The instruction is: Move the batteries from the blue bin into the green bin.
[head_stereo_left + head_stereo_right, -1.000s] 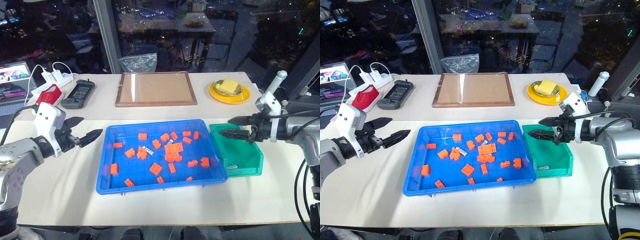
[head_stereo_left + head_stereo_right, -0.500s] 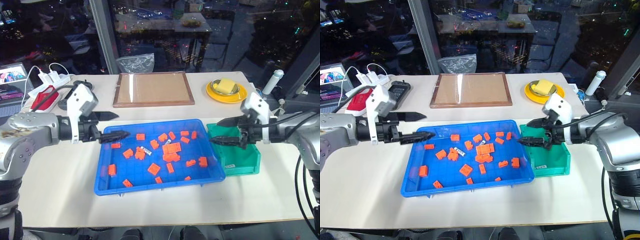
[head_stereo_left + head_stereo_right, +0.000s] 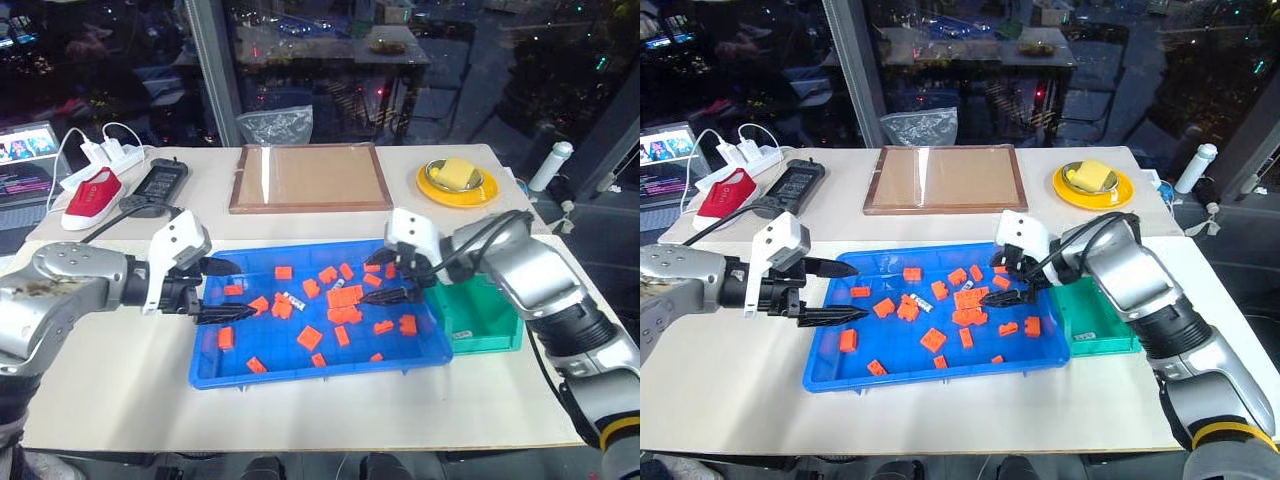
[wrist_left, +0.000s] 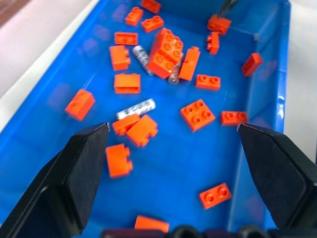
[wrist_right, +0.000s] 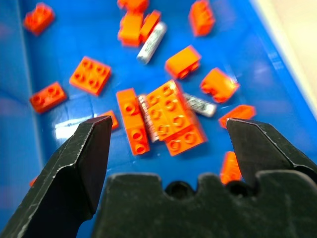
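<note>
over the blue bin: both claws arrive, nothing lifted

over the blue bin [image 3: 205,375] both arms now hang, where a second ago each stood outside it. the right gripper [image 3: 393,281] has swung off the green bin [image 3: 503,335] and across the blue bin's right rim, and sits above the orange blocks [image 3: 346,297] clustered in the blue bin's right half. its claw is wide and empty; the right wrist view shows its two black fingers [image 5: 79,163] spread to either side of a block cluster with two batteries tucked against it, one [image 5: 199,105] poking out beside the blocks, and a third battery [image 5: 151,42] lying farther along the bin.

the left gripper [image 3: 228,290] has come in from the bare table to the blue bin's left rim, its claw also wide with nothing between the fingers. in the left wrist view a lone battery [image 4: 136,108] lies on the blue floor ahead of it, touching an orange block, with two more beside the block pile deeper in.

the camera has barely shifted between the earlier pictures and now, so the bins themselves look unmoved.

my reading: the reach is done and the pick is next. the batteries are wedged against blocks, so a closing claw could catch a block instead. the green bin, just right of the blue bin, already holds something small and pale; i cannot tell what.
</note>
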`<state>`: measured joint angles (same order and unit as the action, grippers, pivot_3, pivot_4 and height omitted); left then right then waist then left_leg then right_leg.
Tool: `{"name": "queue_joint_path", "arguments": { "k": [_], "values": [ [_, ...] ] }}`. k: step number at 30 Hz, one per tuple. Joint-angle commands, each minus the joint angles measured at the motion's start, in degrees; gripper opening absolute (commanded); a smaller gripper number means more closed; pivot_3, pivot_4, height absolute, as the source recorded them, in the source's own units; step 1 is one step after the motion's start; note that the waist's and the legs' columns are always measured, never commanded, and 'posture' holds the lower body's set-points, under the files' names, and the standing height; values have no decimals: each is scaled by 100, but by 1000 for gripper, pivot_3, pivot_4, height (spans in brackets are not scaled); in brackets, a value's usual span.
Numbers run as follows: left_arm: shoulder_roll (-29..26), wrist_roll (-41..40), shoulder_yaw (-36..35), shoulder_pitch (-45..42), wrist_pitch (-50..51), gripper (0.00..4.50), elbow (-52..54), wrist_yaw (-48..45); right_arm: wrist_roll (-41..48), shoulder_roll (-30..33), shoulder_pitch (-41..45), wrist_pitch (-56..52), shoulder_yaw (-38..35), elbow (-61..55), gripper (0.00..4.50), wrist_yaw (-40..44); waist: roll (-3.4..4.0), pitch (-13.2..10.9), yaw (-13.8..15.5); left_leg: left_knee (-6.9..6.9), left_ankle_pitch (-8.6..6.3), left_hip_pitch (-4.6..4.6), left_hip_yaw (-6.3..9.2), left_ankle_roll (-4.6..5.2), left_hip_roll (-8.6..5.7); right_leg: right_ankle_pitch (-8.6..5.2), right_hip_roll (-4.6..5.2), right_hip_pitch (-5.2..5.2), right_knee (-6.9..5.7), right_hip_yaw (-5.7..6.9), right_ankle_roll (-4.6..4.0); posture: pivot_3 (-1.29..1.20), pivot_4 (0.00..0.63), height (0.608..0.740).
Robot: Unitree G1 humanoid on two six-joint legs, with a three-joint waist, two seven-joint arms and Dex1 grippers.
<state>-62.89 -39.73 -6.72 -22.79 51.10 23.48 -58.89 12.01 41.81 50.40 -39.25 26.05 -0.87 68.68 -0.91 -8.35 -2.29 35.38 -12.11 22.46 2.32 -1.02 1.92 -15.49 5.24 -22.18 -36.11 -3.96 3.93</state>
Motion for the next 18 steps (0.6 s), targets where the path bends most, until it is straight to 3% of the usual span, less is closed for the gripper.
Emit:
{"name": "queue_joint_path", "arguments": {
  "k": [1,9,17,18],
  "values": [
    [-63,-144,-389,180,74,4500,399,120,-123,-102,-37,217,143,-19,3591,258,0,0,1,0,0,1,1,0,0,1,0,0,-1,0,-1,0,150,736],
    [0,-216,-454,251,121,4500,485,324,-379,-416,-175,365,316,133,892,271,0,0,-20,0,0,-5,1,0,0,1,-2,-1,1,1,-2,0,150,736],
    [27,-294,-439,261,157,4500,528,424,-430,-544,-46,199,108,301,892,191,0,0,-19,0,0,-7,2,0,2,1,-4,-1,-1,1,-2,0,150,736],
    [28,-303,-442,270,159,4500,533,437,-359,-552,-33,100,45,255,1126,203,0,0,-20,0,0,-7,2,0,2,1,-4,-1,-1,1,-2,0,150,736]
  ]
}}
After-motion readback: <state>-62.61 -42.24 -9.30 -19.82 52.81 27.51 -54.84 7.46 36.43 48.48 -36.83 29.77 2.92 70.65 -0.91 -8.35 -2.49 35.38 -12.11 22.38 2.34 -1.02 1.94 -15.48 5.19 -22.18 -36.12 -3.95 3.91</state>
